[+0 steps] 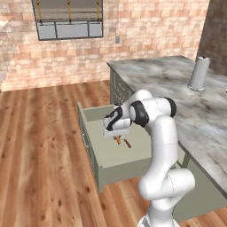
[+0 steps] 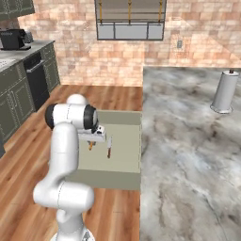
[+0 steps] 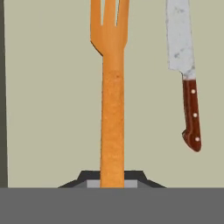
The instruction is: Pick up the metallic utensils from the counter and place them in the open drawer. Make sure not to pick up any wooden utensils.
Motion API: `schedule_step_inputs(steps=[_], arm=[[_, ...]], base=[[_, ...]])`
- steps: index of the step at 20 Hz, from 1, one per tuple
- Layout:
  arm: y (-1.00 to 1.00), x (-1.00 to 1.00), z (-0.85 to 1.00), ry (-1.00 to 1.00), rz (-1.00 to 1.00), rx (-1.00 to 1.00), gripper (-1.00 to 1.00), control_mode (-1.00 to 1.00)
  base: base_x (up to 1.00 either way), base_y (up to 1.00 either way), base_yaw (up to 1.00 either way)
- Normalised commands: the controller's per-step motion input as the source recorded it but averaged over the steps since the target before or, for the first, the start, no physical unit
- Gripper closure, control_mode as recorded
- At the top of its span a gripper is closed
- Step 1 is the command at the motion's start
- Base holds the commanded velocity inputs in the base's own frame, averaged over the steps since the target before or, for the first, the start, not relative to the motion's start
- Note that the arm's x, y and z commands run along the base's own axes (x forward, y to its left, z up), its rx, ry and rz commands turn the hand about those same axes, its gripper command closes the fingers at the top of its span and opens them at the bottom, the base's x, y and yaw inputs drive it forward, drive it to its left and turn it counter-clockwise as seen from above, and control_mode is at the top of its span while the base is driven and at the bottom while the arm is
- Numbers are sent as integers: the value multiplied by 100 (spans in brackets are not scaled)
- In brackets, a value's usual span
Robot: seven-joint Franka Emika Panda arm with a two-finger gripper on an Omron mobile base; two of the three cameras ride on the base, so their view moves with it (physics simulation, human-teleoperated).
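Observation:
My gripper (image 1: 117, 135) (image 2: 92, 140) (image 3: 112, 181) hangs low over the open drawer (image 1: 126, 170) (image 2: 126, 155), shut on the slim orange fork-shaped utensil (image 1: 118, 140) (image 2: 90, 146) (image 3: 112, 109). The utensil's tines point away from the hand. Beside it, the knife (image 1: 127, 143) (image 2: 109, 148) (image 3: 186, 65) with silvery blade and reddish-brown handle lies flat on the drawer's pale floor (image 3: 52, 87). The marbled counter (image 1: 195, 106) (image 2: 188, 141) runs along the right. The tan wooden spoon is out of view.
A paper towel roll (image 1: 198, 73) (image 2: 225, 92) stands at the counter's far end. A dark drawer wall (image 3: 2, 87) edges the hand view's left. Across the wooden floor stand green cabinets, a dishwasher (image 2: 35, 77) and a coffee machine (image 2: 14, 38).

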Motion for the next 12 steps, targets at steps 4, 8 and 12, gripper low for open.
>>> schedule_step_inputs(steps=[4,8,12], arm=[[0,0,-26,0,0,0,100,-100],[0,0,-13,2,0,0,100,-100],[0,0,0,0,0,0,100,-100]], base=[[0,0,0],[0,0,0],[0,0,0]])
